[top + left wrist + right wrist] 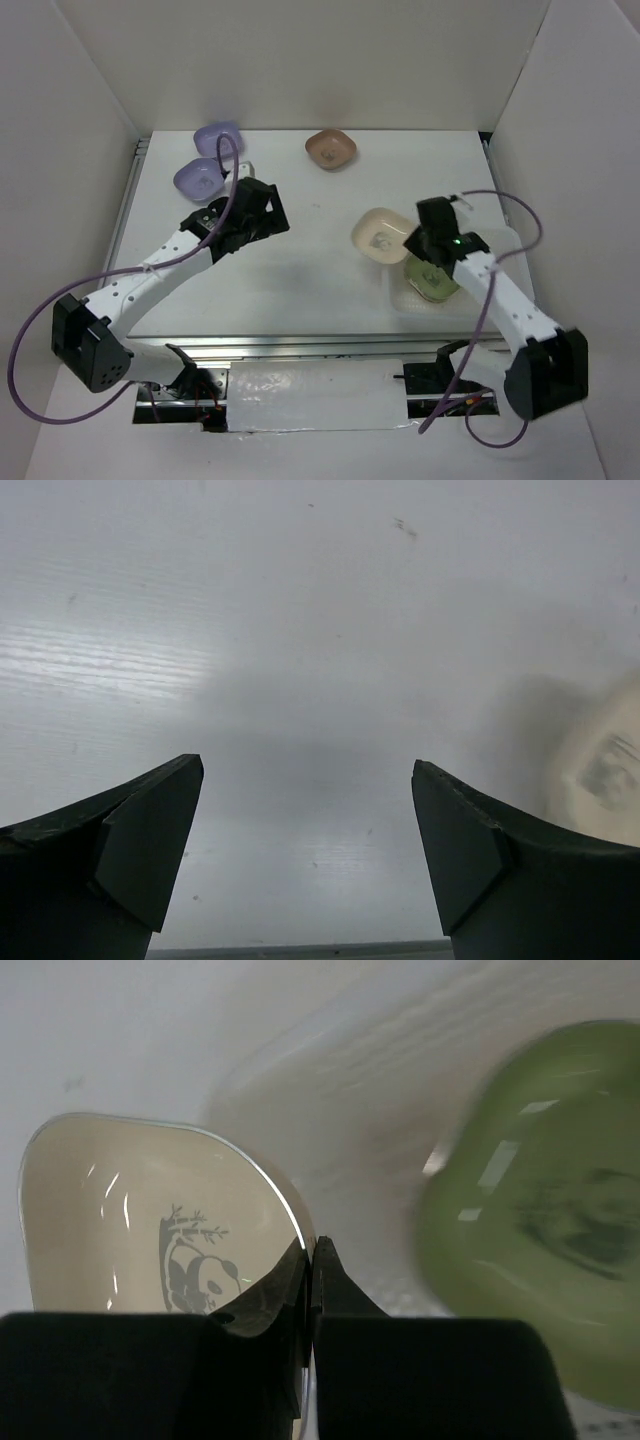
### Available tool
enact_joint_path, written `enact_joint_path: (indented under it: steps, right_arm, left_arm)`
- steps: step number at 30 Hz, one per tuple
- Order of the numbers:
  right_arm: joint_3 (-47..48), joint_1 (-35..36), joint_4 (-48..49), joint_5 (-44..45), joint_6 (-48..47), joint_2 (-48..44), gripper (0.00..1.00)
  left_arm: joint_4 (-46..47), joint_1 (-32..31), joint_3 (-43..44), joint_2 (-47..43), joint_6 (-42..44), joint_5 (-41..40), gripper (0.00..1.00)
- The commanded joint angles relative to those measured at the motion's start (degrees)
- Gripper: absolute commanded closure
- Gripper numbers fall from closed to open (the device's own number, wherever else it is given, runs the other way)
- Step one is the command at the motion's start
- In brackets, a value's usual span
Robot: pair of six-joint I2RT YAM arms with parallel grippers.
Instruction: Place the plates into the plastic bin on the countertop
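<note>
My right gripper [313,1245] is shut on the rim of a cream plate [130,1210] with a panda print. From above, that cream plate [378,236] sits at the left edge of the plastic bin [401,306], with the right gripper [414,243] on its right rim. A green plate [432,282] lies inside the bin, blurred in the right wrist view [545,1210]. My left gripper [308,770] is open over the bare countertop [300,630], holding nothing. Seen from above, the left gripper [268,212] is mid-table, left of the cream plate. Two purple plates [200,177] and a brown plate [331,149] rest at the back.
White walls enclose the countertop [300,275] at the back and on both sides. A metal rail [128,200] runs along its left edge. The bin's translucent wall [350,1110] curves between the cream and green plates.
</note>
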Motion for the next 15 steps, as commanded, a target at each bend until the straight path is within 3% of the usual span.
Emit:
enact_joint_path:
  steps: [1, 7, 9, 15]
  right_arm:
    - [-8.05, -9.10, -4.31, 3.56, 4.07, -14.22, 1.00]
    - [-17.11, -25.89, -4.75, 1.04, 3.03, -29.44, 1.00]
    - [-18.34, -30.91, -3.78, -1.44, 1.09, -30.06, 1.00]
    - [-17.99, -37.07, -4.40, -5.13, -3.92, -27.34, 0.99]
  left_arm:
    - [-0.50, 3.17, -1.90, -2.43, -0.42, -1.22, 0.01]
    - [0.65, 4.76, -2.43, -0.25, 0.81, 1.25, 0.01]
    - [1.08, 4.50, -2.17, 0.38, 0.81, 1.59, 0.01]
    - [1.35, 5.72, -1.47, 3.45, 0.98, 2.47, 0.01]
